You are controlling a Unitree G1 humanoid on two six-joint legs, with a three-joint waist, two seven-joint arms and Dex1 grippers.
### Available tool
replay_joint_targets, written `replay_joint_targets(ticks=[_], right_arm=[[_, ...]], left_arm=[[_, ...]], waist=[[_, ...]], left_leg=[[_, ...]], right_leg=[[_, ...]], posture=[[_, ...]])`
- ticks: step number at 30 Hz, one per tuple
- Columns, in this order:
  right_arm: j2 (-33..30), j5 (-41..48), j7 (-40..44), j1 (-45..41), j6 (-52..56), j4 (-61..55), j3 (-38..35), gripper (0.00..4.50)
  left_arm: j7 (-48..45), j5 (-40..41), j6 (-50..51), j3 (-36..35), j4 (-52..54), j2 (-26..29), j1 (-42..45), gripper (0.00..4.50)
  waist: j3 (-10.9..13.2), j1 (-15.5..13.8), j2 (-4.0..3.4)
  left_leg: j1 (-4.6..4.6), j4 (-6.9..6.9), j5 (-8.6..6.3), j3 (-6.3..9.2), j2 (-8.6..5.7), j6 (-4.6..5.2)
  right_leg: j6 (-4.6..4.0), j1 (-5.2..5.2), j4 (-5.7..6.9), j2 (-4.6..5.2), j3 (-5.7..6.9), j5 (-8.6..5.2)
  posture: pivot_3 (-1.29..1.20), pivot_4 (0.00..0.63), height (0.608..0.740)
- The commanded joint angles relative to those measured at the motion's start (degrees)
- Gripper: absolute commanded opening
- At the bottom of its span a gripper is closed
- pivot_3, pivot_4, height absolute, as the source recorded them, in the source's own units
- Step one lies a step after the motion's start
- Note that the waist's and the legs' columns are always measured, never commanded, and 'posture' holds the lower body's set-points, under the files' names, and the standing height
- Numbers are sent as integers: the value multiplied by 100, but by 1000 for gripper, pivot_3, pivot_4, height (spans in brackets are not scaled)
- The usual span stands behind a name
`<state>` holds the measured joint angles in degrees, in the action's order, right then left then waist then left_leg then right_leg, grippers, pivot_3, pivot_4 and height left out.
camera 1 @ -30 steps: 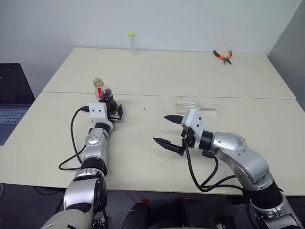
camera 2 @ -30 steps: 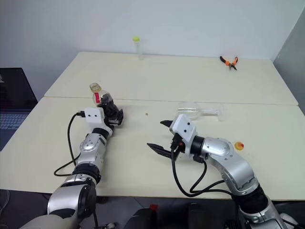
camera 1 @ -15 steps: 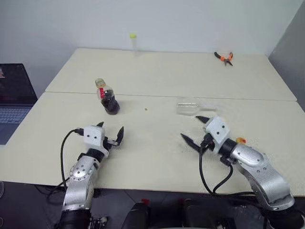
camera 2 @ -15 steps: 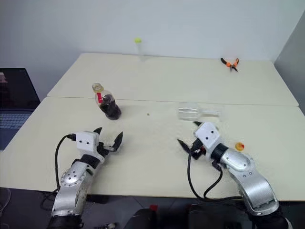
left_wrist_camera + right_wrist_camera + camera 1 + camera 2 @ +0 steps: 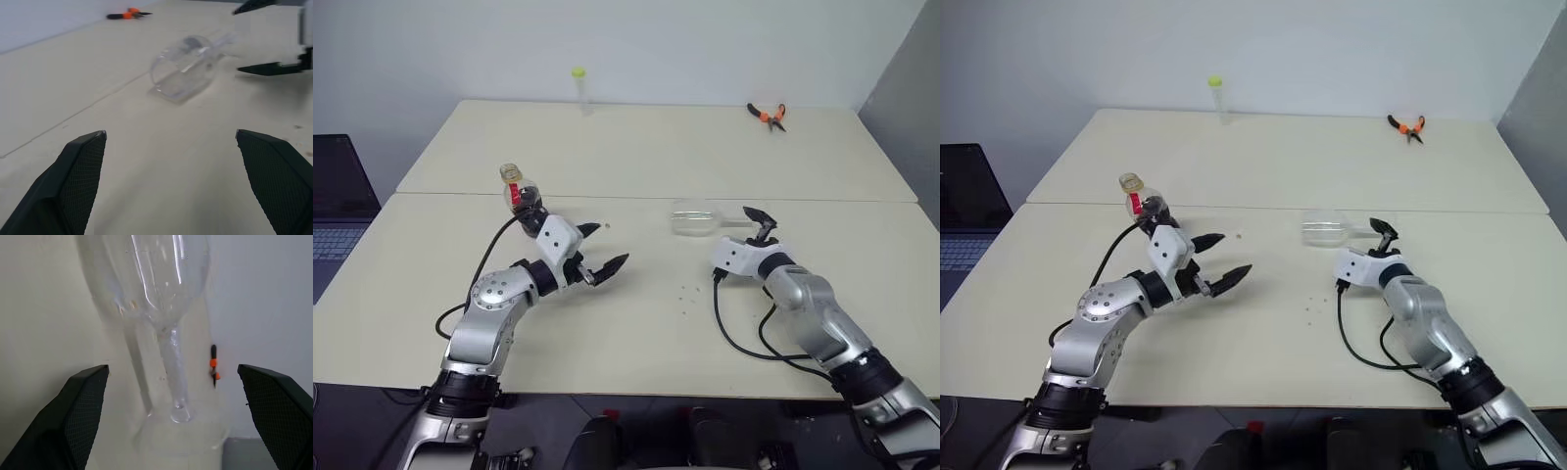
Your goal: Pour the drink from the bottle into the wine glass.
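The wine glass (image 5: 698, 219) lies tipped on its side on the table (image 5: 636, 323), and the right gripper (image 5: 762, 221), jaws wide and empty, has swung forward so the stem now sits just ahead between its fingers. The bottle (image 5: 522, 196) stands upright behind the left gripper (image 5: 603, 250), which has let go, pulled away and hangs open. Righting the glass likely comes before any pouring.

The left gripper (image 5: 599, 253) seemingly hides the bottle's (image 5: 520, 192) base.
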<state>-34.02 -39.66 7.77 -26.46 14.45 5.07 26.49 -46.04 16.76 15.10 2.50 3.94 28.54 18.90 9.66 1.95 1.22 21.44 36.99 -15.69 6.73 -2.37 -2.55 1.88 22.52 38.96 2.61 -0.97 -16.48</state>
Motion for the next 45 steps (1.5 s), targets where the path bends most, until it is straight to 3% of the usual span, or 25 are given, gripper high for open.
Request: replay_joint_targets(ticks=[1, 12, 13, 17, 25, 26, 33, 36, 40, 45], right_arm=[[201, -533, -487, -352, -220, 554, 124, 4500], [730, -866, -1102, -1107, -444, 2351, 154, 4500], [764, -864, -1140, -1160, -456, 2465, 149, 4328], [869, -801, -1168, -1213, -415, 2621, 50, 3276], [876, -752, -981, -1115, -361, 2284, -107, 324], [877, -747, -974, -1113, -355, 2244, -131, 135], [852, -194, -490, -826, -294, 976, -738, 103], [1000, 540, -147, -572, -583, 309, -1080, 103], [1776, 2455, 696, 75, -656, -540, -1727, 102], [2465, 3860, 1334, 575, -889, -573, -1996, 102]], left_arm=[[-540, 204, 16, 78, 194, 204, 106, 4477], [-1020, 168, -271, -19, -89, 382, 157, 4477], [-1047, 198, -272, -30, -92, 390, 167, 4495], [-1204, 344, -144, -111, -1, 519, 149, 4500], [-1261, 480, 107, -510, 149, 1054, -19, 4500], [-1242, 513, 149, -544, 170, 1072, -22, 4500], [-858, 1061, 721, -1298, 833, 1172, -329, 4500], [-1089, 1520, 1216, -1541, 1139, 1481, -551, 4500], [-1318, 2168, 1952, -1921, 1375, 1975, -709, 4500], [-1406, 2942, 2710, -2262, 1510, 2346, -635, 4500]], waist=[[0, 8, 0], [-1, 19, 1], [-1, 19, 1], [-1, 23, 1], [-1, 60, 2], [-1, 61, 1], [2, 96, -1], [4, 114, -2], [6, 120, -5], [13, 117, -16]], left_leg=[[-3, 0, 0, -2, 4, 0], [-37, -3, -1, -26, 17, 2], [-42, -3, -1, -29, 18, 3], [-42, -3, -2, -29, 19, 3], [-43, -6, -6, -18, 21, 10], [-43, -5, -7, -16, 21, 12], [-29, -9, -5, -10, 23, 7], [-29, -10, -6, -10, 25, 6], [-31, -10, -17, 7, 37, 24], [-32, -11, -19, 24, 48, 22]], right_leg=[[0, 0, 2, -1, -1, 0], [-9, -27, 4, -22, -10, 5], [-9, -29, 5, -23, -12, 5], [-9, -29, 7, -25, -12, 6], [-9, -27, 6, -26, -16, 6], [-9, -28, 5, -26, -15, 6], [-9, -14, 4, -25, -16, 6], [-9, -14, 4, -24, -18, 6], [-10, -21, 2, -28, -10, 5], [-21, -26, 2, -35, -5, 6]], posture=[[0, 150, 740], [0, 150, 740], [0, 150, 740], [0, 150, 740], [0, 150, 740], [0, 150, 740], [0, 150, 740], [0, 150, 740], [0, 150, 740], [0, 150, 740]])
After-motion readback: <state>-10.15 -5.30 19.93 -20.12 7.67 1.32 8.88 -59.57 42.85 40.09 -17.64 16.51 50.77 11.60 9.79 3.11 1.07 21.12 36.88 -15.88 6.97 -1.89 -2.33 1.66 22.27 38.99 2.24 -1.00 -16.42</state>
